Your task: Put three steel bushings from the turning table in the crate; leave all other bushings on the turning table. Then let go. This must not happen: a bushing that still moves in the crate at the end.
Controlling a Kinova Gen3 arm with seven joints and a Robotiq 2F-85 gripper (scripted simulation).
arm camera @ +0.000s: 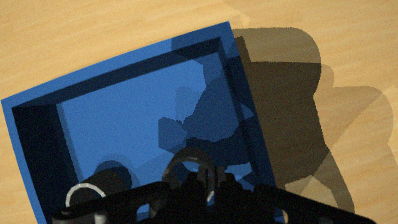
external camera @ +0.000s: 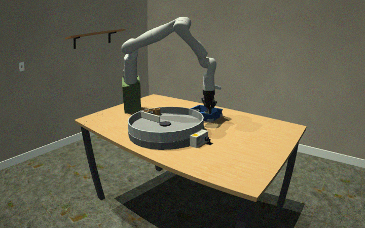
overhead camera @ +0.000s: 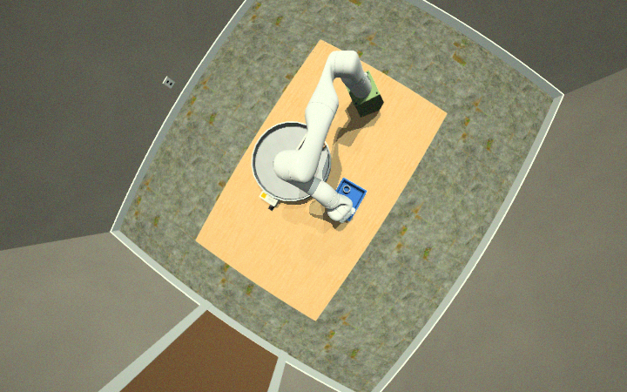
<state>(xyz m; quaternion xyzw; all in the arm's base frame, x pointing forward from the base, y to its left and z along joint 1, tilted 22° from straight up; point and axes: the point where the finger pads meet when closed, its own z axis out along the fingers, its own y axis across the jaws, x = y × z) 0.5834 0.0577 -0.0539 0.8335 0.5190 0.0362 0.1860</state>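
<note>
My gripper is shut on a steel bushing, a dark ring seen end-on between the fingers, and holds it low inside the blue crate. Another steel bushing stands on the crate floor at the lower left of the wrist view; it also shows in the top view. In the side view the gripper reaches down into the crate. The round grey turning table sits beside the crate, with brown bushings at its far rim behind a divider.
A small grey control box with a yellow label sits at the turning table's front edge. The arm's green base stands near the middle of the table's short end. The crate lies close to the turning table's rim.
</note>
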